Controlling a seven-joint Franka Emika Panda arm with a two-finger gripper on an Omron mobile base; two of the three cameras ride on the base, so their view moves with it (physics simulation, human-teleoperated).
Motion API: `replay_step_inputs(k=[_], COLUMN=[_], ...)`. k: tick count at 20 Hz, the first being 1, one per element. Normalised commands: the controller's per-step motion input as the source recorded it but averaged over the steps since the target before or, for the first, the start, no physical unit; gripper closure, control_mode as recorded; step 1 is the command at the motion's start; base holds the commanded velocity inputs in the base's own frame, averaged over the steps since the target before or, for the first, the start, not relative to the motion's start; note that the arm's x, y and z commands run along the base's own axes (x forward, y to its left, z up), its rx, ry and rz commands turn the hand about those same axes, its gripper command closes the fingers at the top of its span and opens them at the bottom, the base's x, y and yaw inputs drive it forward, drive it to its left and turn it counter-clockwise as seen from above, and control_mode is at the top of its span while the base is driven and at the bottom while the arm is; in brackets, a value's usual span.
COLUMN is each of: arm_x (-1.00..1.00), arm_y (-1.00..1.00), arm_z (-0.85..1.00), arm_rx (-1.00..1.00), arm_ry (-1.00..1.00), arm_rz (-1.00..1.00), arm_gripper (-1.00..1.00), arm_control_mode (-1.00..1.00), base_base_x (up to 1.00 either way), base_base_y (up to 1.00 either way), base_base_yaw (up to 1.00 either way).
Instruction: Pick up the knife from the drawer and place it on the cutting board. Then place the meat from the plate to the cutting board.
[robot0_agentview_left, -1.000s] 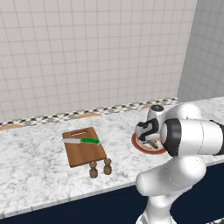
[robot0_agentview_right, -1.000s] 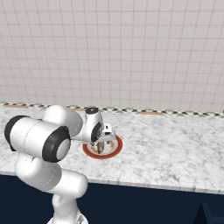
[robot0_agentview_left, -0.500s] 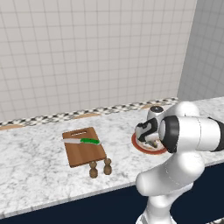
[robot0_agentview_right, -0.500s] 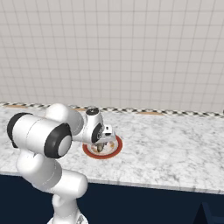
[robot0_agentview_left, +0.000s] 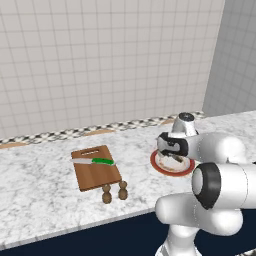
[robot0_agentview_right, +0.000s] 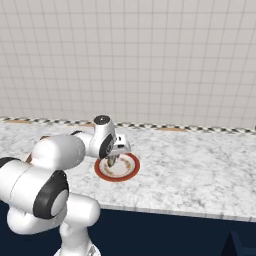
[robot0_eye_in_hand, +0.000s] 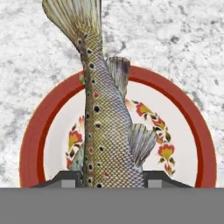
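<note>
The tool (robot0_eye_in_hand: 112, 181) grips the fish (robot0_eye_in_hand: 101, 118) between near-closed fingers, over the plate (robot0_eye_in_hand: 199, 144). The fish's long axis runs straight out from the tool. The board (robot0_agentview_left: 96, 167), with the knife (robot0_agentview_left: 95, 161) on it, lies left of the plate on the bench (robot0_agentview_left: 40, 190)

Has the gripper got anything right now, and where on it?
The gripper is shut on the fish around the middle of its body, tail pointing away, over the plate.
</note>
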Motion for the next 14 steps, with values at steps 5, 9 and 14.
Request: replay_step_inputs(k=[5,9,14], arm_x=[0.19,0.25,0.29], arm_y=[0.78,1.0,1.0], arm_z=[0.38,0.05,0.0], arm_rx=[0.0,0.0,0.0], arm_ry=[0.04,0.12,0.16], arm_rz=[0.21,0.24,0.23], arm_gripper=[1.0,1.0,1.0], arm_control_mode=[-1.0,-1.0,-1.0], base_base_x=[0.0,0.0,0.0], base_base_y=[0.0,0.0,0.0], base_base_yaw=[0.0,0.0,0.0])
